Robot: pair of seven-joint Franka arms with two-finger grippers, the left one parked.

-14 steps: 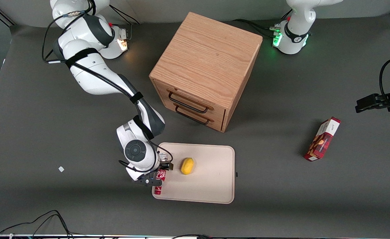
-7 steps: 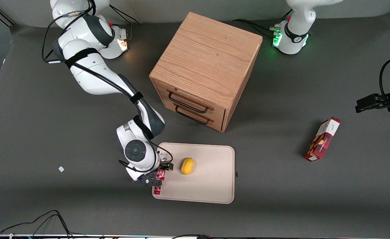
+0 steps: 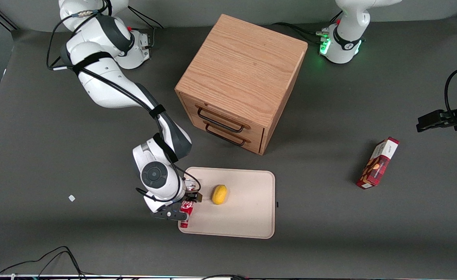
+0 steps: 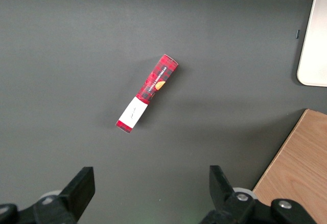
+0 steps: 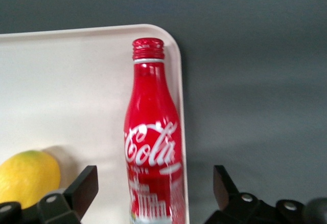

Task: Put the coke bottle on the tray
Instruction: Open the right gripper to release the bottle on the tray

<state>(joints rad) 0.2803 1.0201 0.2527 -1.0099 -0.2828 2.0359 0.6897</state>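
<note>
The gripper [image 3: 181, 208], fingers spread wide and empty, hangs over the coke bottle [image 5: 152, 147] lying along the tray [image 3: 248, 217] edge; lemon [image 3: 219, 194] beside it; wooden drawer cabinet [image 3: 242, 77] at twelve o'clock.

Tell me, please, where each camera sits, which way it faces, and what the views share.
Front: high above, looking down on table, both arms, drawers.
Left wrist: looks down at snack box; own fingers show.
Right wrist: looks down at bottle lying on tray edge beside lemon; open gripper straddles it.
Shared: tray in all; bottle, lemon in front and right wrist.
</note>
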